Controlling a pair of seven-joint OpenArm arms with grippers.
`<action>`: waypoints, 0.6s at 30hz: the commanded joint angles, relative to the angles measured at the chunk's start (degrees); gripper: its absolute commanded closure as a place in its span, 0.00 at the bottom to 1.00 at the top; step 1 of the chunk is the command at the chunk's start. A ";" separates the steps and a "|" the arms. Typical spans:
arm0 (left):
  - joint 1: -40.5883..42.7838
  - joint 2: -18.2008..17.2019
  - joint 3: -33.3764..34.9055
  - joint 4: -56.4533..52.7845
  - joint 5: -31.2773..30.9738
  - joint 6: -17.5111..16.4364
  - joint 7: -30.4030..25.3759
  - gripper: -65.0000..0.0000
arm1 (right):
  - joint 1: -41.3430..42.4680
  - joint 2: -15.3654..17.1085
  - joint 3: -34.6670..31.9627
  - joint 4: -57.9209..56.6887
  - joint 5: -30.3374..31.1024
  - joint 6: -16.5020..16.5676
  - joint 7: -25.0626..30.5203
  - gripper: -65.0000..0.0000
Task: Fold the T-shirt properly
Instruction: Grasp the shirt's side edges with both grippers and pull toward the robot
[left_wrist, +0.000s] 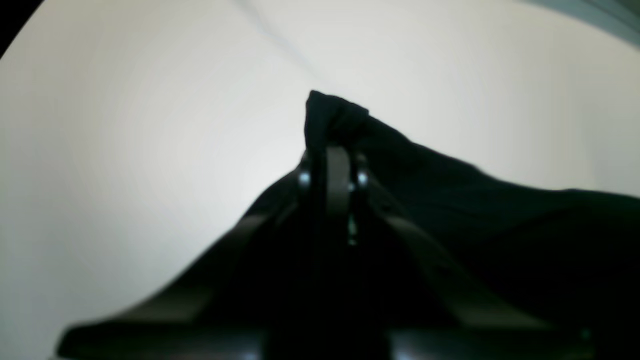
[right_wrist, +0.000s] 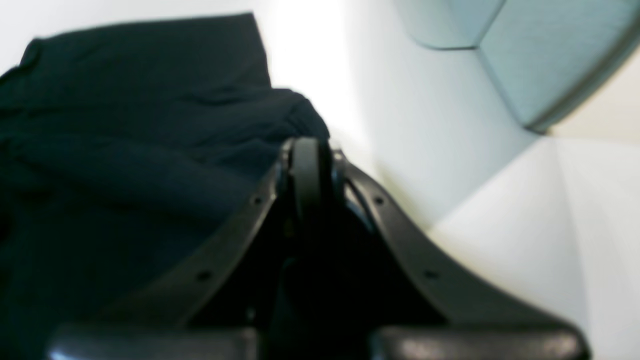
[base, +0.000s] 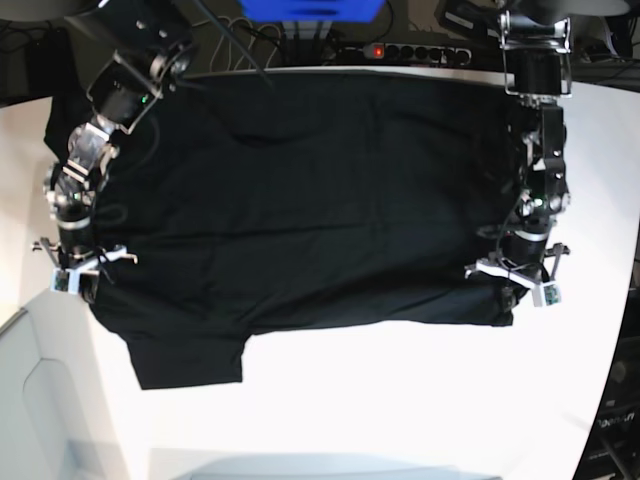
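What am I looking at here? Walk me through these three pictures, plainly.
This is a robot with two arms working over a white table. The base view looks straight down on it; the other two come from small cameras on the wrists, looking along each gripper. A large black T-shirt lies spread on the table, one sleeve sticking out toward the bottom. The left gripper, on the right of the overhead picture, is shut on the shirt's edge; its wrist camera shows a peak of cloth pinched at its tip. The right gripper, at the opposite edge, is also shut on the fabric.
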 joint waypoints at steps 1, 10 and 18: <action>-0.02 -0.83 -1.18 1.90 0.02 0.21 -1.58 1.00 | 0.50 0.75 -0.07 2.08 1.38 0.94 1.74 1.00; 6.57 0.84 -5.84 9.28 -0.07 0.03 -1.58 1.00 | -7.59 0.75 -0.16 10.52 8.85 0.94 1.74 1.00; 13.25 5.24 -12.78 11.92 -0.07 -0.14 -1.58 1.00 | -13.56 2.68 0.19 10.87 13.77 0.94 2.18 1.00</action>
